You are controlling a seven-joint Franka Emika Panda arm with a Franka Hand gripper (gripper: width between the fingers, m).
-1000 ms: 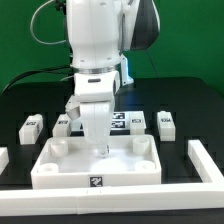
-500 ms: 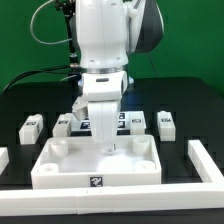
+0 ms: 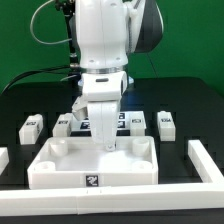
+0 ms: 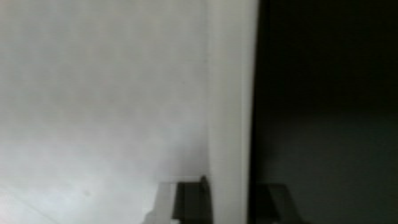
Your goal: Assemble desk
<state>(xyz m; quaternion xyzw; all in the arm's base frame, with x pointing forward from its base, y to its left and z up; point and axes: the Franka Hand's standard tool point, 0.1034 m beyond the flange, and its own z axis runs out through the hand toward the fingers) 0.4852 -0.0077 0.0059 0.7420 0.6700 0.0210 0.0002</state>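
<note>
Tabletop (image 3: 60, 178) has shifted; only the wrist view shows gripper (image 4: 231, 202) clamping its rim.

Surface (image 3: 195, 105): black, matte, carries everything.
Backdrop (image 3: 25, 40): green, behind the surface.
Border strips: one long white strip (image 3: 207, 162) at the exterior view's right, another's end (image 3: 3, 158) at its left edge.
Cables (image 3: 40, 72): black, against the backdrop.
Marker board (image 3: 125, 120): mostly hidden, tags showing.
</note>
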